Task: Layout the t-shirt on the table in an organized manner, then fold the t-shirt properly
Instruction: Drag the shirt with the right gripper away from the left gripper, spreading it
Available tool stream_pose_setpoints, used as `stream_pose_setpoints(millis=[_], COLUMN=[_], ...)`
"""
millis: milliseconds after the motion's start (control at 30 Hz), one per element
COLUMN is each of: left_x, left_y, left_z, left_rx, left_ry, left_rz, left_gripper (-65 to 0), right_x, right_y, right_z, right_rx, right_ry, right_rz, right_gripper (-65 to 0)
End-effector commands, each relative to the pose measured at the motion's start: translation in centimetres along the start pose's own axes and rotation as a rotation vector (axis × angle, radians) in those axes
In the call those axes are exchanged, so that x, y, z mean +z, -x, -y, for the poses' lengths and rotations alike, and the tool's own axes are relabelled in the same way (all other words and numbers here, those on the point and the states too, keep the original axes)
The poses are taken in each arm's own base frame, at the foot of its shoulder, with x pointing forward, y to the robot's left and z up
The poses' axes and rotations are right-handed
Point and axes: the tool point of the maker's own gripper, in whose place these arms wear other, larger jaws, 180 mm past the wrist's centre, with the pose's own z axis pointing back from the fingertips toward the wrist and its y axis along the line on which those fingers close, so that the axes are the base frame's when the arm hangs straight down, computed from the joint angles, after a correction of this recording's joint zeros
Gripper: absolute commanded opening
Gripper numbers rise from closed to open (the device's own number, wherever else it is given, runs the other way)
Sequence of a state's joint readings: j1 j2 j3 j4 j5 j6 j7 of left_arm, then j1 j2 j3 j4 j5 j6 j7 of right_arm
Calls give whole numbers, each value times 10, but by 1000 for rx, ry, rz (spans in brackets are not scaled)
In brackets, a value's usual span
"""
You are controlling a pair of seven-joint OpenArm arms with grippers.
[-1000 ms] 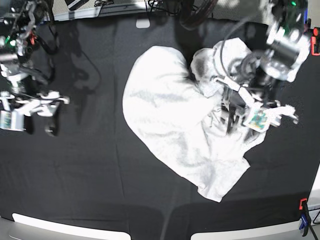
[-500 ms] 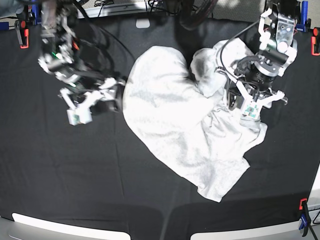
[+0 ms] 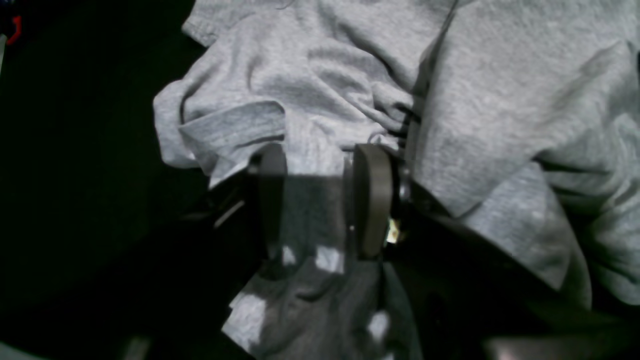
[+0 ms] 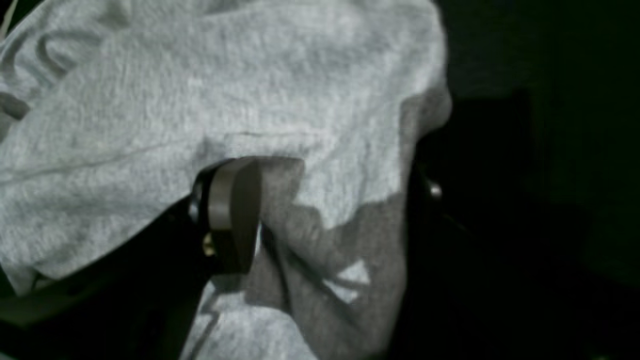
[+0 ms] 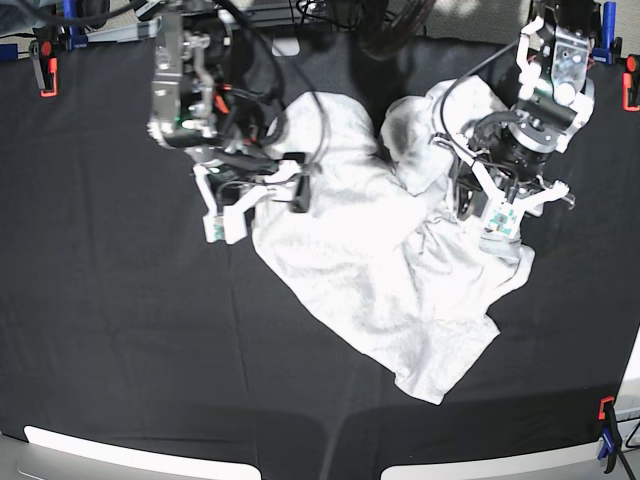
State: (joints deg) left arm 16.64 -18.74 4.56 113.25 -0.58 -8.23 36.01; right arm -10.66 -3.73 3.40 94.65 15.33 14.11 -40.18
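Lying crumpled on the table (image 5: 120, 330), the t-shirt (image 5: 370, 270) is between the left gripper's part-open fingers; its opposite edge is straddled by the right gripper (image 5: 262, 200), jaws spread. No lettering is legible.

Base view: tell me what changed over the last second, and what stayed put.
The right tool swept in from the side of the table to the near edge of the t-shirt, where cloth now lies between its open fingers. The left tool pulled in slightly early on, then stayed over the shirt's bunched side, cloth between its fingers. The shirt stayed crumpled, barely shifted.
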Motion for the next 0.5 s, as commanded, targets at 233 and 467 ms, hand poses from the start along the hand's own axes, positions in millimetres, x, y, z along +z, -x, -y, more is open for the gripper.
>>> stream_pose_setpoints(millis=[233, 467], left_x=[2, 2], left_y=[-13, -14], left_z=[-3, -3], left_rx=[-8, -8], left_ry=[-8, -7], left_rz=[47, 51], left_gripper=[-434, -434], right_x=[1, 8], right_y=[-2, -3], right_z=[2, 35], right_rx=[62, 145], right_ry=[47, 217], right_rz=[11, 25], right_gripper=[-270, -650])
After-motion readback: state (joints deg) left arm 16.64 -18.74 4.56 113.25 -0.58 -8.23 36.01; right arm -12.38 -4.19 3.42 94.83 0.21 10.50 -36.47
